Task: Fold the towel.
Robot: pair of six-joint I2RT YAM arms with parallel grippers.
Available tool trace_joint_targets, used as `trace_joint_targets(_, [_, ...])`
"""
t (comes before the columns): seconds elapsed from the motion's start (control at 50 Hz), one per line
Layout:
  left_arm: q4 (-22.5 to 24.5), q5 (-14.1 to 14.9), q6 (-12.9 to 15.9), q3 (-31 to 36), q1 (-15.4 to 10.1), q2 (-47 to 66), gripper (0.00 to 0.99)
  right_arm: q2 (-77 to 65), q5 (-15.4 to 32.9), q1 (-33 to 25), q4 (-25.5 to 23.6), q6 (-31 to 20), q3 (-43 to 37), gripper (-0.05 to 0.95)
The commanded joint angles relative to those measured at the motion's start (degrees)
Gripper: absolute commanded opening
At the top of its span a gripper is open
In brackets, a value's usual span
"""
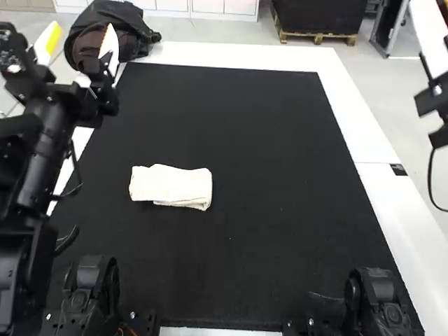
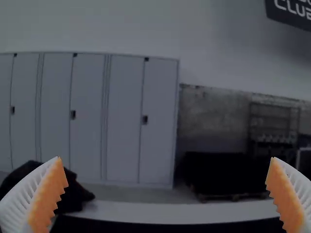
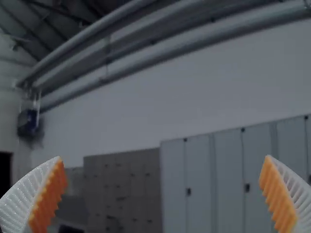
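Towel: [image 1: 170,185] folded into a small oblong, flat on the mat [image 1: 245,126]; nearer the mat's left edge than its right, well in from every corner. Long sides run left to right.
Layers: lower ply juts out along the near side toward the right; near-left stretch stops short of it. Inner folds hidden, fold count can't be told.
Left gripper: [image 2: 165,158] fingers wide apart, nothing between. Raised toward the mat's far-left corner, off the towel.
Right gripper: [image 3: 164,157] fingers spread wide, empty; its arm [image 1: 432,105] out beyond the table's [image 1: 392,203] right edge.
Stage: folding looks done or nearly so, by my reading; at most a tidy-up left.
Near side: if squaring, pinch only the jutting ply, low and shallow, ease it under; steady the top lightly with the other gripper.
Far side: leave be; a drag there could skew the stack.
Risk: deep grip lifts all plies, opens the fold. Release fully before rising, straight up.
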Motion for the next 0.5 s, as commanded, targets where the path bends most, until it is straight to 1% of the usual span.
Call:
trace_joint_targets(0.0, [3.7,-6.5,3.2,0.3,0.1,-0.5,0.959,-0.4,9.5,-0.6,0.7,-9.5,-0.3,0.91])
trace_joint_targets(0.06, [8.9,-6.6,3.6,-1.8,0.2,-0.5,0.959,-0.4,15.1,-0.6,0.9,-14.6,-3.5,0.91])
trace_joint_targets(0.08, [10.5,-6.5,4.1,-2.6,0.2,-0.5,0.959,-0.4,16.1,-0.6,1.6,-15.0,-5.1,0.91])
trace_joint_targets(0.12, [13.7,-6.5,6.8,-4.5,0.2,-0.5,0.957,-0.4,18.1,-0.6,3.6,-15.4,-8.8,0.91])
trace_joint_targets(0.16, [17.5,-6.6,9.1,-7.0,0.2,-0.4,0.954,-0.4,22.2,-0.6,3.7,-16.5,-11.6,0.91])
trace_joint_targets(0.2, [19.6,-6.6,10.6,-9.2,0.2,-0.4,0.951,-0.4,26.1,-0.6,4.5,-16.4,-14.9,0.91])
trace_joint_targets(0.24, [23.1,-6.6,13.0,-12.6,0.2,-0.4,0.951,-0.4,29.1,-0.6,4.7,-16.0,-17.9,0.91])
trace_joint_targets(0.3, [28.8,-6.6,15.3,-17.2,0.2,-0.4,0.948,-0.4,30.3,-0.7,5.1,-16.2,-22.1,0.91])
trace_joint_targets(0.34, [33.9,-6.9,15.6,-20.5,0.2,-0.4,0.939,-0.4,30.4,-0.6,5.6,-16.8,-24.8,0.91])
trace_joint_targets(0.36, [35.3,-7.0,15.7,-21.8,0.2,-0.4,0.938,-0.4,30.4,-0.7,6.5,-16.9,-26.1,0.91])
trace_joint_targets(0.42, [37.4,-7.6,16.2,-24.9,0.3,-0.5,0.938,-0.4,30.1,-0.7,10.0,-18.1,-30.4,0.91])
trace_joint_targets(0.48, [38.1,-8.2,17.2,-27.3,0.3,-0.4,0.938,-0.4,28.8,-0.6,12.4,-19.3,-33.6,0.91])
